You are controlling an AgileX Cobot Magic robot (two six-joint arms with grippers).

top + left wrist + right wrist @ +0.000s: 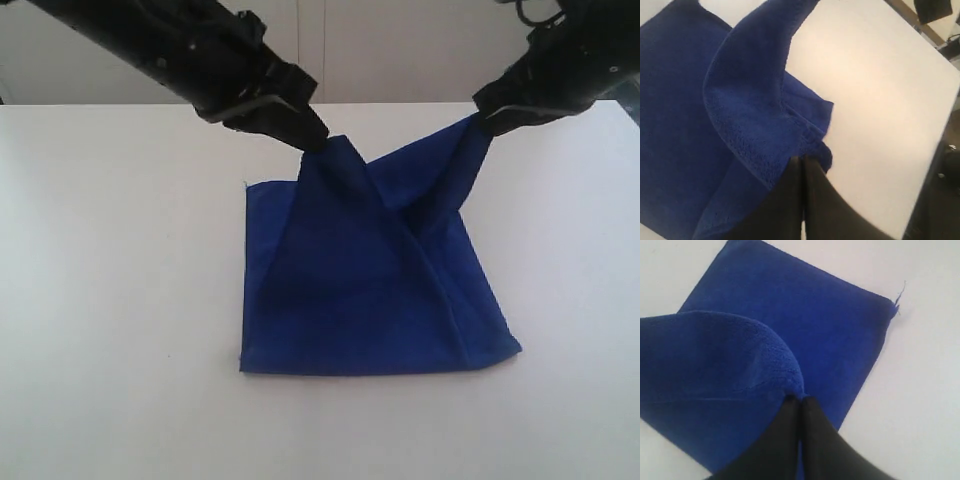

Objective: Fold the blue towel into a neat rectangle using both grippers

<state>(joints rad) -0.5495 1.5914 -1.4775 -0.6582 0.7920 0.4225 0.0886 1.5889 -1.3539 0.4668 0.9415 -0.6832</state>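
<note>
The blue towel point(370, 290) lies partly on the white table, its near edge and far left corner flat and two other parts lifted. My left gripper point(313, 137) is shut on the towel at the far right, held above the table. My right gripper point(487, 122) is shut on a part of the towel further left, also raised. In the left wrist view the black fingers point(802, 159) pinch a fold of the towel point(740, 110). The right wrist view shows the fingers point(800, 399) pressed together on the towel's edge point(765, 360), with the flat part spread below.
The white table point(110, 300) stretches out on both sides of the towel and in front of it. A pale wall stands behind the table's far edge. A loose thread point(901, 290) sticks out from one flat towel corner.
</note>
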